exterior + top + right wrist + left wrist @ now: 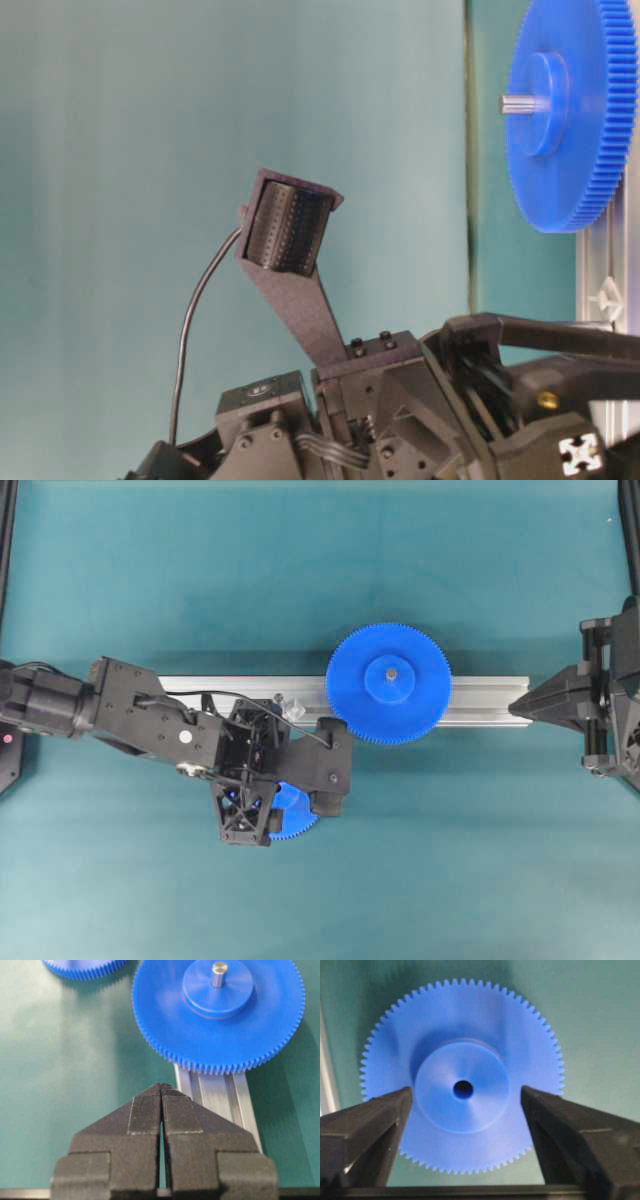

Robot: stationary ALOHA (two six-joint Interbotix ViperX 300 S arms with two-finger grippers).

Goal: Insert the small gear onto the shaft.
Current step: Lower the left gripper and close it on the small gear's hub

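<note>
While your left gripper (pixel 466 1092) hangs over the mat, its jaws stand wide apart and hold nothing: in the left wrist view one black finger (pixel 380 1120) shows on each side of the hub, and neither touches it. Between them lies the small gear (pixel 440 1085), flat on the green mat (pixel 300 560) with its raised hub facing up. Its central hole points straight up at the camera, so you see its axis standing upright and its toothed face level. From overhead you see only a blue arc of this gear below the left wrist, on the near side of the aluminium bar (pixel 480 700) and not on it. At the left edge of the wrist view a pale strip of that bar runs clear of the teeth.

You find the shaft (pixel 294 708) on the bar, just beyond the left wrist, where its translucent bracket peeks out beside the arm. You cannot make out the pin itself there. It is apart from the small gear, with the wrist between them.

Further right on the bar sits the wider gear (pixel 390 683), flat, hub up, with a short metal pin standing out of its centre.

Your right gripper (pixel 161 1091) is closed with nothing between its fingers, the ribbed tips pressed together. It points along the bar toward the wider gear, near the bar's right end
</note>
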